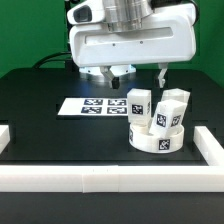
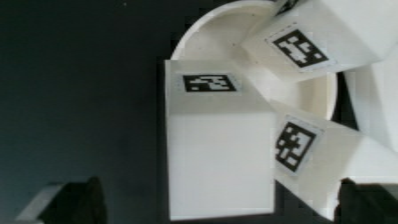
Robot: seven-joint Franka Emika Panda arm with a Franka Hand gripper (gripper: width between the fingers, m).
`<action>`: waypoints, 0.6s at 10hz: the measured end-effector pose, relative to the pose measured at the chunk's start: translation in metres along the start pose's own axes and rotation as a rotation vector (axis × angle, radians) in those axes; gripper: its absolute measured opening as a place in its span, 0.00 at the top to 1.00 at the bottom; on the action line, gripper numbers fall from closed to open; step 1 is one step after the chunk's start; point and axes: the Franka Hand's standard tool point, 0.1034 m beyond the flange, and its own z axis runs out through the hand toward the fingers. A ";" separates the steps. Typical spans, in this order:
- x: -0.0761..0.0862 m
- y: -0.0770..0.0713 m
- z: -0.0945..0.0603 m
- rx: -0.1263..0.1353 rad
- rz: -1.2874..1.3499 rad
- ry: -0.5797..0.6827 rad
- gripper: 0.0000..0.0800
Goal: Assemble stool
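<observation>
The round seat (image 1: pixel 155 139) sits on the black table (image 1: pixel 40 110) at about four o'clock from the table's centre in the exterior view, just inside the white border rail (image 1: pixel 100 178). Three legs stand on or in it: one leg (image 1: pixel 139 105) at the seat's ten o'clock, a second leg (image 1: pixel 175 103) at its one o'clock, and a third leg (image 1: pixel 160 121) lower, toward the front, tilted. Whether each is seated in a socket or merely resting on the disc cannot be told. The wrist view shows the seat's curved rim (image 2: pixel 199 40) with tagged legs crowded against it, one upright block (image 2: pixel 214 140) filling the middle. The marker board (image 1: pixel 92 105) lies flat at nine o'clock from the seat, apart from it. The gripper (image 1: pixel 136 70) hangs above and behind the legs, at about eleven o'clock from the seat; its fingers stand apart and hold nothing. In judgement, the work is at the leg-fitting stage, with the arm poised between grasps. The next move would call for a descent onto one leg, a square grip across its flat faces, and care not to knock its neighbours, which stand very near.
</observation>
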 end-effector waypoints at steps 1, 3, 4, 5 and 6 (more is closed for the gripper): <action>-0.005 -0.001 0.005 -0.024 0.010 0.006 0.19; -0.010 -0.004 0.014 -0.041 0.003 0.033 0.19; -0.012 -0.002 0.017 -0.046 0.002 0.038 0.19; -0.011 -0.001 0.020 -0.049 0.000 0.045 0.19; -0.010 -0.001 0.022 -0.052 0.000 0.047 0.33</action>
